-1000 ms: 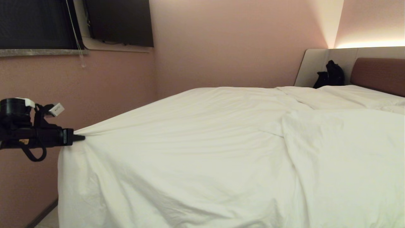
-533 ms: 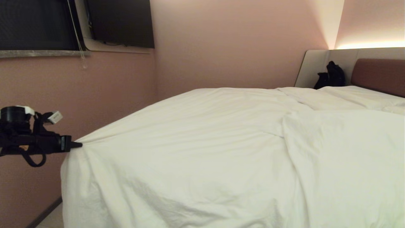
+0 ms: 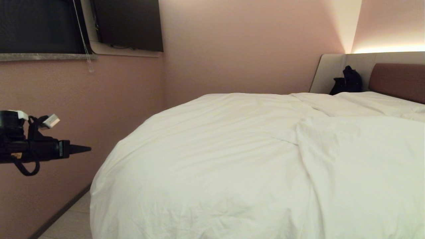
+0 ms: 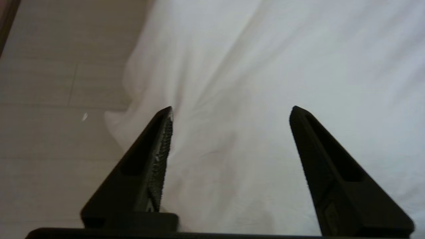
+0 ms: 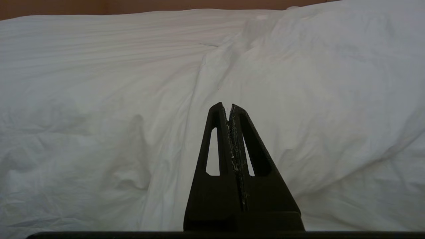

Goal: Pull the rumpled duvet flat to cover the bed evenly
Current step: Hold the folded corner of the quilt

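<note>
The puffy white duvet (image 3: 232, 159) lies over the bed, its near left corner rounded and hanging down toward the floor. A fold ridge runs across it at the right (image 3: 298, 132). My left gripper (image 3: 88, 149) hovers in the air left of that corner, apart from the cloth. In the left wrist view the left gripper (image 4: 230, 111) stands open with nothing between its fingers, the duvet (image 4: 265, 83) below it. My right gripper (image 5: 226, 106) is shut and empty, pointing at the duvet (image 5: 132, 99). The bed's brown headboard (image 3: 398, 79) shows at the far right.
A pink wall (image 3: 99, 99) runs close along the bed's left side, leaving a narrow strip of pale floor (image 3: 69, 222). A dark window and a dark screen (image 3: 129, 23) hang above. A black bag (image 3: 347, 81) sits by the grey headboard panel.
My left gripper opened and let go of the duvet corner. The corner sprang back to the right and dropped, rounding off. The gripper stayed at the left.
</note>
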